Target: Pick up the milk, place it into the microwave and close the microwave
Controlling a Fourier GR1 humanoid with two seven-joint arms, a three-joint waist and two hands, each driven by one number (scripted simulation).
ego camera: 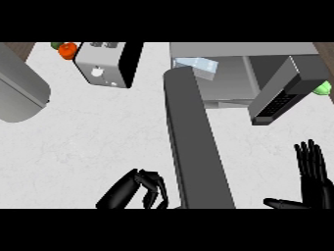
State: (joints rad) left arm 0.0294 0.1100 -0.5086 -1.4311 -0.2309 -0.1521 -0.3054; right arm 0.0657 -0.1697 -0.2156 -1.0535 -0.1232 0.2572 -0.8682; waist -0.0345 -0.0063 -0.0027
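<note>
The milk carton (pixel 198 66), pale blue and white, lies on its side inside the open microwave (pixel 236 78) near the left of its cavity. The microwave's dark door (pixel 197 147) swings out towards me across the counter's middle. My left hand (pixel 135 190) is low in the view, just left of the door's near end, with its fingers curled and nothing in them; whether it touches the door is unclear. At the lower right my right hand (pixel 315 182) rests open with its fingers up, apart from the door.
A silver toaster (pixel 107 62) stands at the back left, with an orange item (pixel 68 49) and a green one (pixel 56 45) to its left. A large grey cylinder (pixel 10 83) fills the left edge. Right of the microwave's control panel (pixel 278 100) lies a green object (pixel 322 87).
</note>
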